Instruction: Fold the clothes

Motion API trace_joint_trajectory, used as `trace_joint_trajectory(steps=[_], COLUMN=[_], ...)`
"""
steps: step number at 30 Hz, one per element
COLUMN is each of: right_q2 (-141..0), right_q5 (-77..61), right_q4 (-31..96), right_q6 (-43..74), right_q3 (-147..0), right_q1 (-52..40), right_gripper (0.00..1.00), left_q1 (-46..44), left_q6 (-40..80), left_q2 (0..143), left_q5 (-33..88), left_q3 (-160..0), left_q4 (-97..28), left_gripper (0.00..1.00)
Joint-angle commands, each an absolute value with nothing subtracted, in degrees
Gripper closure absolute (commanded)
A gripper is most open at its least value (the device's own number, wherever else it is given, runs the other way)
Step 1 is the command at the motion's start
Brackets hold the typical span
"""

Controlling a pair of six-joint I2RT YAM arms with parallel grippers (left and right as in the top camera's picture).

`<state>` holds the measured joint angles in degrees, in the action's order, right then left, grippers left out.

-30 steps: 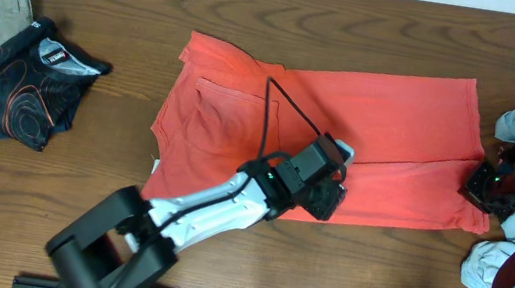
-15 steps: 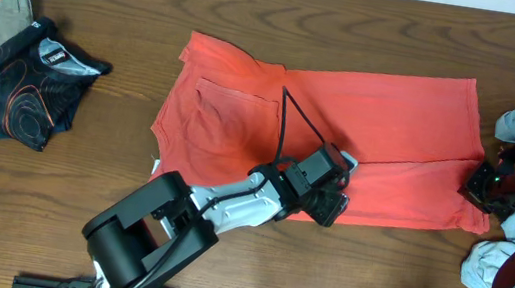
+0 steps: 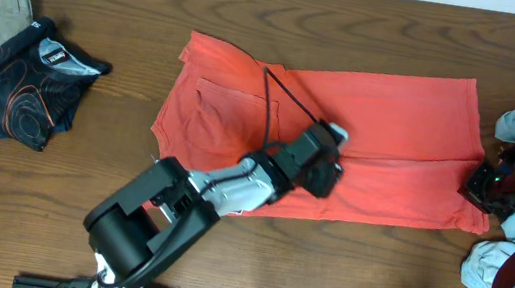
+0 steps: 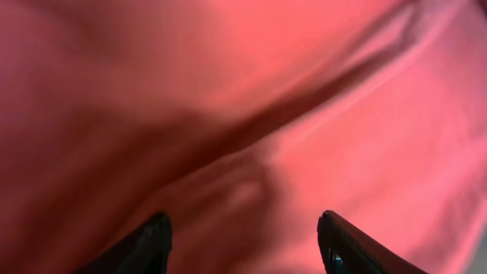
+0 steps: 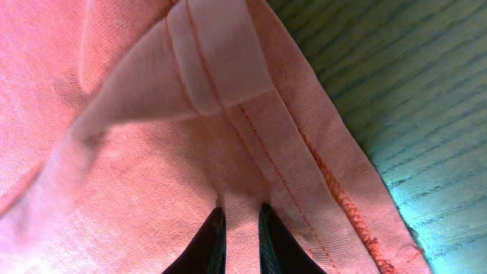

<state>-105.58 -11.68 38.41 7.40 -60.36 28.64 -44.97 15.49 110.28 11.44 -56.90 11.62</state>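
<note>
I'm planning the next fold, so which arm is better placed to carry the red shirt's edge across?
Right, I'd say. The right hand is shut on the red shirt at its hemmed right end, ready to carry it over. The left hand is open above the flat middle, gripping nothing.

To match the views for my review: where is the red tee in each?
Overhead: red tee spread mid-table.
Left wrist: fills the frame, under the open left tool.
Right wrist: fills left and centre; right tool pinches it.
Shared landmark: hem, the tee's right edge overhead.
</note>
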Motion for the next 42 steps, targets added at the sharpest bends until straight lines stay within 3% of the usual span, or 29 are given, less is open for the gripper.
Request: trace_joint_trajectory(steps=[1,13,21,24,30,33,37,42], right_q2=[-108.88,-108.88,-108.84,-108.07,-100.03,-94.63,-90.39,-90.48], right_q5=[-10.94,-10.92,-14.44,-20.47,-19.29,-14.57,-4.69,1.32], right_q4=[39.18,39.29,39.48,39.68,39.2,39.46,43.59,48.42], right_q6=[8.1,8.08,6.31,3.01,3.16,5.28,9.3,13.96], right_q3=[-57.58,-57.58,-57.6,-57.69,-57.89,-57.89,-57.87,-57.1], right_q1=[28.32,28.32,28.32,28.32,28.32,28.32,28.32,28.32], right_gripper=[0.85,0.84,0.84,0.8,0.75,0.69,0.53,0.46], left_q1=[-41.43,-33.91,-26.28,-21.93,-13.13,-9.23,-4.89,-1.8], left_q6=[13.13,12.36,11.18,11.18,11.2,11.51,14.26,16.01], left_q2=[111.18,107.5,96.12,93.73,92.9,92.92,92.92,92.92], left_q5=[9.37,15.2,8.91,8.93,8.93,8.93,8.93,8.93], left_q3=[-56.93,-56.93,-56.93,-56.93,-56.75,-56.45,-56.36,-54.7], left_q4=[14.0,12.75,-4.75,-12.08,-24.18,-29.78,-38.94,-44.34], left_gripper=[0.36,0.36,0.35,0.34,0.31,0.3,0.28,0.24])
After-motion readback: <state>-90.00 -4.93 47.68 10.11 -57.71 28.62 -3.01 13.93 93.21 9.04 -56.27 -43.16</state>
